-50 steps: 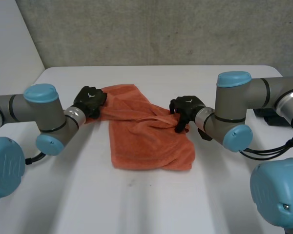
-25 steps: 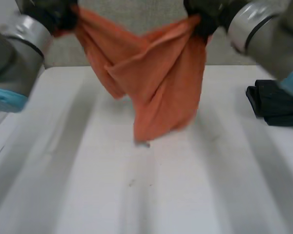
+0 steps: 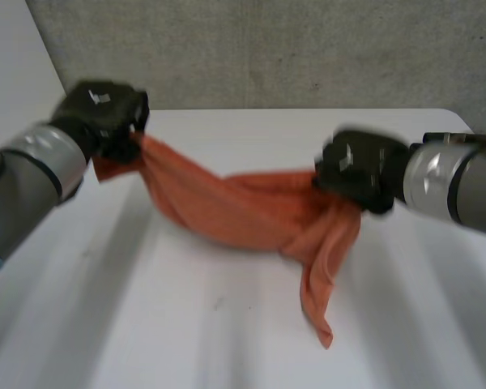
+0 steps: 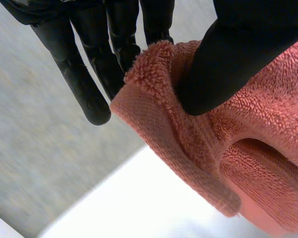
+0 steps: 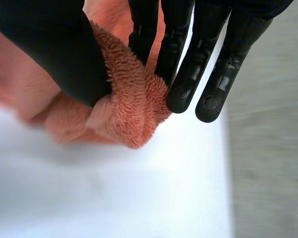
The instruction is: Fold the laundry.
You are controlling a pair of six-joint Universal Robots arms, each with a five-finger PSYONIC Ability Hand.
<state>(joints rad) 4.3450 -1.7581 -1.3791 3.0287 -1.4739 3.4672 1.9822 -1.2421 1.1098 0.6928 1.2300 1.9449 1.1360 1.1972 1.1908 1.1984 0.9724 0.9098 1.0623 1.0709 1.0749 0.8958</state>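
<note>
Left hand [image 3: 101,113] and right hand [image 3: 358,170] each pinch an end of the orange towel [image 3: 243,212] — thumb against fingers — and it sags between them over the counter [image 3: 146,324].

orange towel [image 3: 251,212] between both hands

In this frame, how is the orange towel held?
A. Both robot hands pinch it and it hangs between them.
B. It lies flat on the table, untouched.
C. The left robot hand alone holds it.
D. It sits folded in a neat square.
A: the left robot hand and the right robot hand each pinch one end of the orange towel, which sags between them.
</note>
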